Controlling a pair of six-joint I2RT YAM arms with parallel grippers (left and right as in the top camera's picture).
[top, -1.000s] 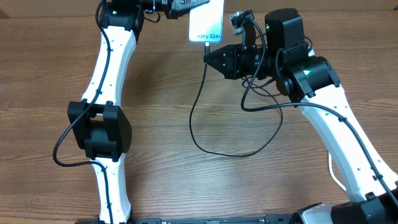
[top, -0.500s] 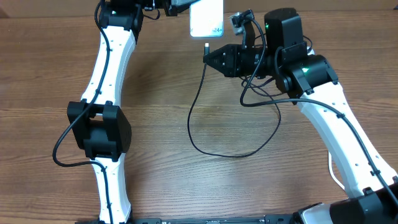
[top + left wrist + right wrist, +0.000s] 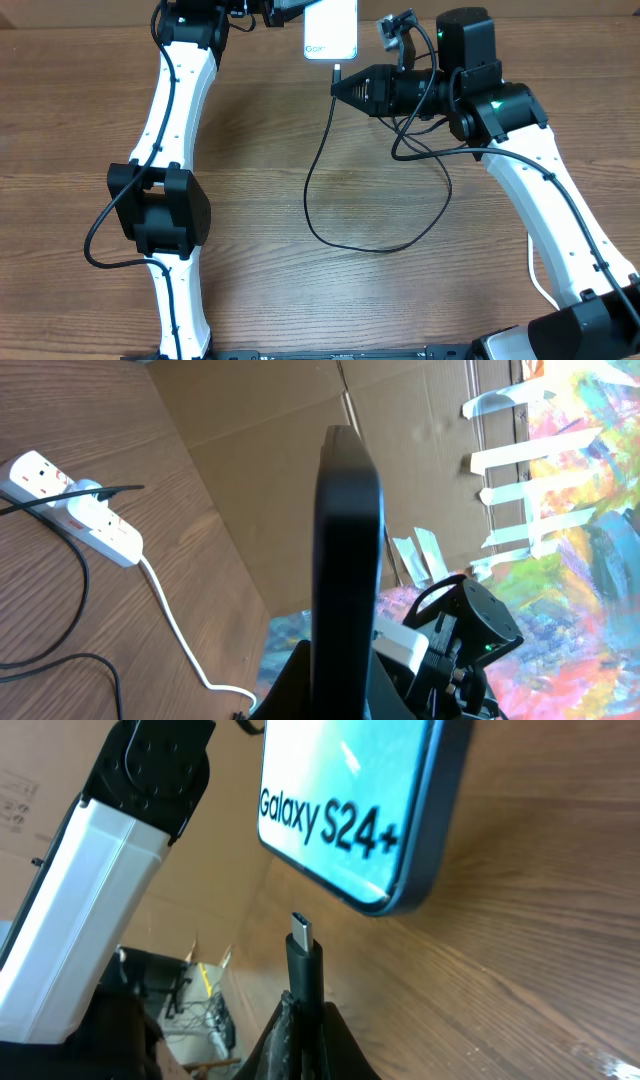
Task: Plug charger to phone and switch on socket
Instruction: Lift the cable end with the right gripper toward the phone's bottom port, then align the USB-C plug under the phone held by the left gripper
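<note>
Left gripper (image 3: 305,9) at the table's (image 3: 250,200) far edge is clamped on the phone (image 3: 331,30), which it holds raised with the screen up. Beside it the right gripper (image 3: 342,88), reaching in sideways, pinches the charger (image 3: 306,195) behind its connector tip (image 3: 301,932), just short of the phone's end. The socket (image 3: 70,505) lies by the cardboard wall (image 3: 270,460).
</note>
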